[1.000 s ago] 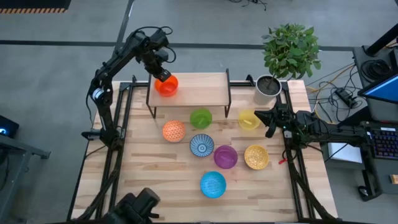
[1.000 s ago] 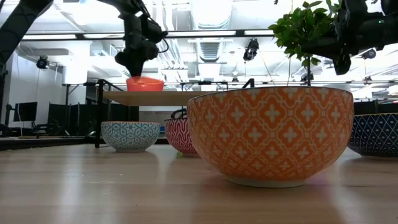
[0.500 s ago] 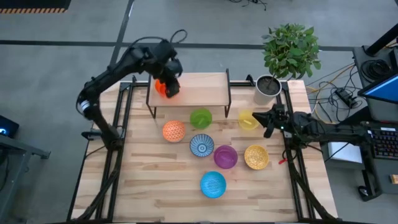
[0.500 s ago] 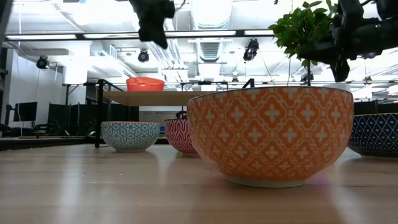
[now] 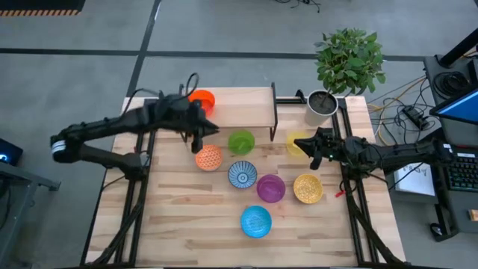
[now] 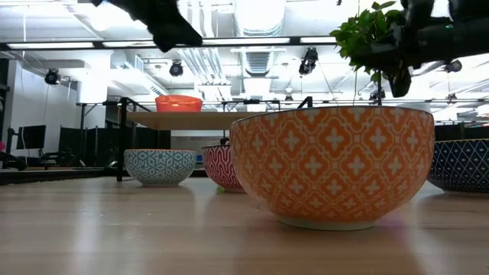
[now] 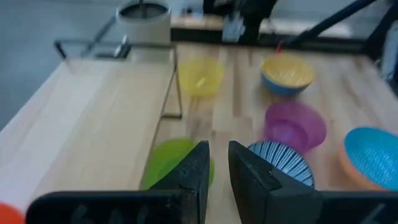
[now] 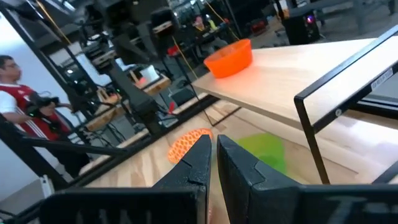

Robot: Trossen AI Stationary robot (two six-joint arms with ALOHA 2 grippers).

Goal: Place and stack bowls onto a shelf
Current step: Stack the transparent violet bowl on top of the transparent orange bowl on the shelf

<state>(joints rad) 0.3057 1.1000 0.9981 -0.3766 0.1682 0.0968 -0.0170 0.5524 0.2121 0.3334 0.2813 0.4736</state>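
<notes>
The red-orange bowl (image 5: 202,99) stands on the left end of the shelf (image 5: 243,106), also seen in the right wrist view (image 8: 229,58). On the table stand the orange bowl (image 5: 209,157), green bowl (image 5: 240,142), yellow bowl (image 5: 298,143), blue-white patterned bowl (image 5: 242,175), purple bowl (image 5: 270,187), gold bowl (image 5: 307,188) and light blue bowl (image 5: 255,221). My left gripper (image 5: 202,136) hangs above the shelf's near left corner, just beyond the orange bowl, its fingers (image 7: 217,165) a narrow gap apart. My right gripper (image 5: 312,146) is shut beside the yellow bowl's right side.
A grey plant pot (image 5: 322,104) with a leafy plant stands at the table's far right corner, right of the shelf. The shelf's black legs (image 5: 275,123) stand close to the green and yellow bowls. A person in red (image 8: 12,81) is in the room beyond.
My left gripper has let go of the red-orange bowl, which stays on the shelf. It rose, then swung toward the near edge, past the shelf's near left corner toward the orange bowl. My right gripper has edged left toward the yellow bowl.
</notes>
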